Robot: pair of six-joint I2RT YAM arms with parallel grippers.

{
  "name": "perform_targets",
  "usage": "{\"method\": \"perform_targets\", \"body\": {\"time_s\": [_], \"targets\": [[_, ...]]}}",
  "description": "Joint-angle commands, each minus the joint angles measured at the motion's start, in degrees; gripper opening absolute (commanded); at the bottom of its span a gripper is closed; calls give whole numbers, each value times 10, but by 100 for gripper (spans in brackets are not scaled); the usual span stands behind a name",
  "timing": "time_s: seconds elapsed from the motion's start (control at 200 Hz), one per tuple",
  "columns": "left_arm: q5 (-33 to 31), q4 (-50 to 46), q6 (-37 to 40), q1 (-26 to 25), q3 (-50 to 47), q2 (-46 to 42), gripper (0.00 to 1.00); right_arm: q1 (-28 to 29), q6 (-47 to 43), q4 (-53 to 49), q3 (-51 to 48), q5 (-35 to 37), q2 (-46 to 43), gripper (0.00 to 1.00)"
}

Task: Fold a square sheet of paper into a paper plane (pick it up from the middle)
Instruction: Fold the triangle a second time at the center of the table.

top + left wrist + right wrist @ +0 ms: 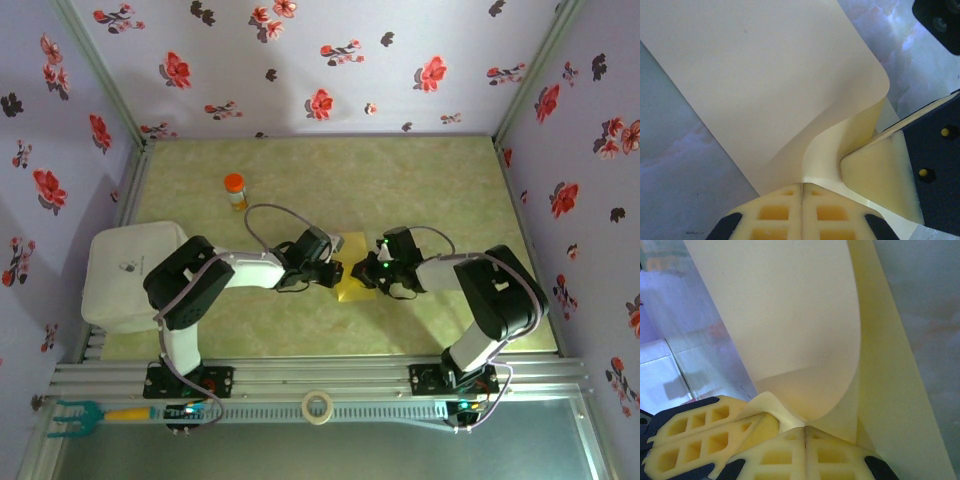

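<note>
Item: square sheet of paper (352, 288), thin, plain yellow, one piece. Location: centre of the pale green marbled table (420, 180), directly between the two arms' tips in the overhead view, well apart from the side walls. Condition: not flat; lifted and curled, with one broad panel rising away from the fingers and bending over into a soft rounded fold, seen from both wrist cameras. Left gripper (801, 186): jaws pressed together, pinching an edge of the sheet at the fingertips, the paper fanning up and away from the pinch. Right gripper (805, 430): jaws likewise closed on the sheet, the paper curving up out of the pinch and folding back on itself to the right. Relation: the two grippers meet tip to tip, very close, both gripping the same sheet; each one's wrist view catches the other gripper beside it. Also present: orange-capped bottle (234, 190), upright, on the table beyond the left arm; white box (118, 275) at the table's left edge; roll of tape (318, 407) on the front rail.
</note>
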Motion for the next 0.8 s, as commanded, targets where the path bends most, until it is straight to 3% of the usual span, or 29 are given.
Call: {"method": "perform_targets", "body": {"time_s": [0.0,0.17,0.63,0.795], "targets": [[3,-35,-8,4,-3,24,0,-11,1,-15,7,-8,-22,0],[5,-43,-7,4,1,26,0,-35,-37,-73,38,-5,-45,0],[8,-57,-2,4,7,26,0,-60,-56,-85,26,27,27,0],[8,-60,0,4,7,27,0,-66,-57,-89,48,-4,-2,0]]}}
